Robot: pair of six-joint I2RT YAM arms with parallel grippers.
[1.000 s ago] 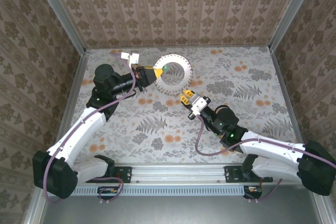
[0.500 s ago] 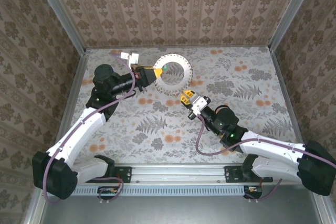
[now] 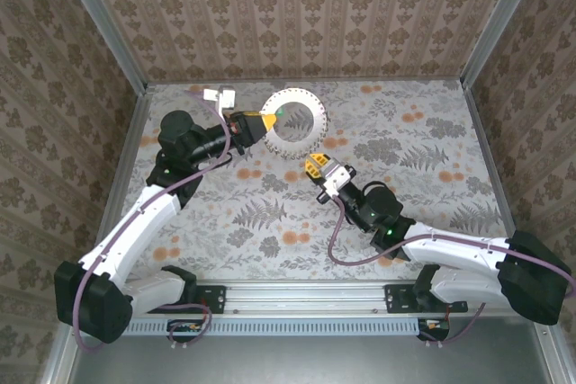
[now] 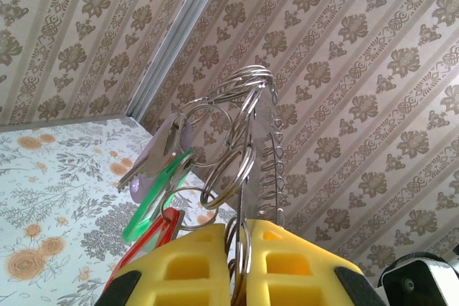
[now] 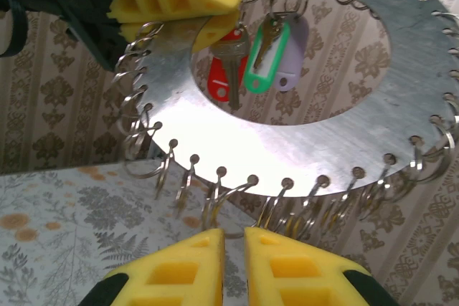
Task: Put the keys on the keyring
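Two claws, one keyring. Left claw [image 3: 266,120]: clamped on the keyring's left rim. Keyring [image 3: 311,136]: raised off the table [image 3: 432,141], far centre. Keys [image 5: 247,59], tagged red, green and lilac, hang in its hole. Right claw [image 5: 234,238]: just near of it, jaws a slit apart.

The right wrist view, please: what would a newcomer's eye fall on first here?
The big silvery keyring, a flat disc rimmed with small wire rings, is held up on edge, pinched by the left gripper. Keys with red, green and lilac tags dangle in its hole, and the right gripper sits just beneath its lower rim.
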